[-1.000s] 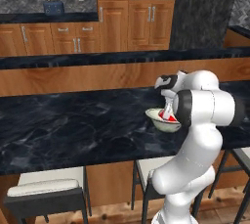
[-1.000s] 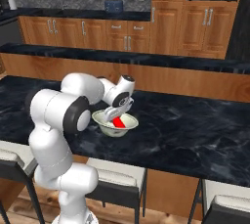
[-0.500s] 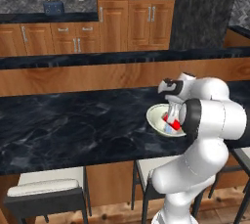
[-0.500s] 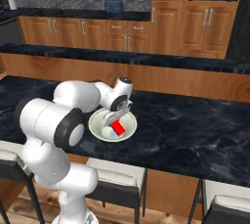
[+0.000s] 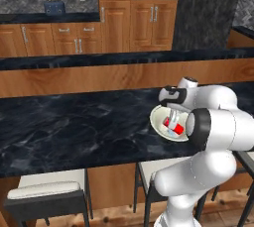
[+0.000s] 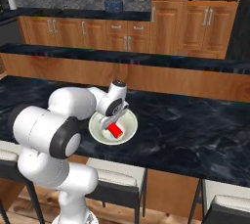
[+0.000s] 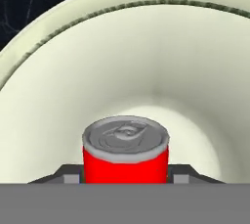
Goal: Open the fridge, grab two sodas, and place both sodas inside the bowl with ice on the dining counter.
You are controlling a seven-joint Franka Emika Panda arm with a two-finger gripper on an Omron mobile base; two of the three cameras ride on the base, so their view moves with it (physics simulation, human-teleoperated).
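Short red soda can (image 7: 125, 152) inside shallow cream-white bowl (image 6: 128, 120) on black marble-veined dining counter (image 5: 74, 127); gripper (image 5: 173, 120) fingers flank the can, grip state indiscernible.

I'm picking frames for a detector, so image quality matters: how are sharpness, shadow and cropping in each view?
Hand view: soda can sharp, cropped at its base; bowl evenly lit, soft shading. Left base view: soft, can a blur, the arm hides part of the bowl. Right base view: soft, claw blurred against the can.
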